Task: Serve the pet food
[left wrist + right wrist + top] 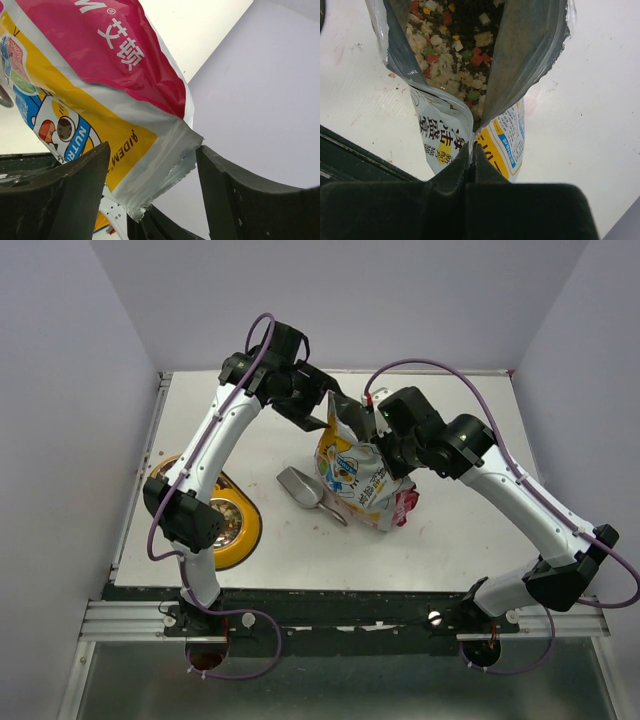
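Observation:
The yellow-white printed bag (352, 478) with a red edge stands open in the middle of the table. My right gripper (385, 443) is shut on the bag's side seam (472, 145) at the mouth. Inside, the pet food (452, 47) shows as small brown, cream, red and green bits. My left gripper (322, 418) is open at the bag's far top corner. In the left wrist view that silver corner (165, 160) lies between the spread fingers (75, 190), close to the right one. The silver metal scoop (303, 489) lies on the table left of the bag, with no gripper on it.
The yellow double-bowl feeder (247, 531) sits at the near left, partly under my left arm. The table's near edge and the arm rail (340, 618) run along the bottom. Walls close the table on the left, back and right.

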Robot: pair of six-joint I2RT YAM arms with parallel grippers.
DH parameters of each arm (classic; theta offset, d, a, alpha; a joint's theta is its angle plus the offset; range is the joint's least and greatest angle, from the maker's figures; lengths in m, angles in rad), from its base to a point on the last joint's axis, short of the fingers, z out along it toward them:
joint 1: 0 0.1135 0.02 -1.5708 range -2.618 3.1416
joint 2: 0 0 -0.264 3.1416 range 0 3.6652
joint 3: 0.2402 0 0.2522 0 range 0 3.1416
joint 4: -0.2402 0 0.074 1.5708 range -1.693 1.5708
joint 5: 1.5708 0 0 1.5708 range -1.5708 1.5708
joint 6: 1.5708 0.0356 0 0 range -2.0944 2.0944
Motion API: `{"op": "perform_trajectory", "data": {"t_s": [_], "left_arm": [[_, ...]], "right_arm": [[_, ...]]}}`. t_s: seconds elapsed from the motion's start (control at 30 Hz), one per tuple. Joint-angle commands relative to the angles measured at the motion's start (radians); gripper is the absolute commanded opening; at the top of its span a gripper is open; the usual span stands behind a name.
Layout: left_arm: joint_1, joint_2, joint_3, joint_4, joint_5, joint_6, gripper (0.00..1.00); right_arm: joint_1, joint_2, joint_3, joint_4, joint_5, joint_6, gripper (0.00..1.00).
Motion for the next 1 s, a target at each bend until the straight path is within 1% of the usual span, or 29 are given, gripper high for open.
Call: {"op": "perform_trajectory", "data": {"t_s": [0.0,0.1,0.17,0.23,0.37,0.47,0.57,0.6,0.73,0.77,0.87,0.9,0.97], "left_arm": [[-0.003,-0.008,0.046,0.047,-0.063,-0.026,0.78],[-0.01,0.005,0.086,0.021,-0.08,-0.021,0.79],[-0.01,0.005,0.082,0.014,-0.094,-0.027,0.82],[-0.013,0.008,0.065,0.019,-0.092,-0.041,0.83],[-0.022,0.045,0.074,-0.016,-0.098,-0.062,0.75],[-0.023,0.074,0.106,-0.062,-0.106,-0.067,0.71],[-0.031,0.094,0.16,-0.104,-0.17,-0.047,0.67],[-0.034,0.095,0.168,-0.108,-0.189,-0.04,0.64],[-0.051,0.1,0.172,-0.124,-0.233,-0.017,0.56],[-0.052,0.1,0.172,-0.131,-0.241,-0.013,0.54],[-0.065,0.101,0.171,-0.141,-0.255,0.005,0.34],[-0.068,0.098,0.171,-0.134,-0.262,0.013,0.26],[-0.071,0.097,0.175,-0.108,-0.258,0.046,0.03]], "right_arm": [[-0.002,-0.014,0.036,-0.009,-0.011,-0.002,0.01],[-0.002,-0.005,0.039,-0.006,-0.017,-0.01,0.01],[-0.001,-0.001,0.045,-0.008,-0.018,-0.013,0.01],[0.001,0.004,0.05,-0.008,-0.017,-0.015,0.01],[0.007,0.004,0.047,-0.005,-0.015,-0.013,0.01],[0.012,0.007,0.047,-0.006,0.005,-0.007,0.01],[0.019,0.006,0.044,-0.005,0.029,0.005,0.01],[0.024,0.004,0.038,-0.002,0.04,0.008,0.01],[0.047,-0.004,0.012,0.005,0.083,0.014,0.01],[0.053,-0.007,0.007,0.005,0.092,0.017,0.01],[0.062,-0.019,-0.007,0.003,0.12,0.022,0.01],[0.061,-0.028,-0.011,0.003,0.127,0.024,0.01],[0.064,-0.053,-0.036,0.011,0.134,0.015,0.01]]}}
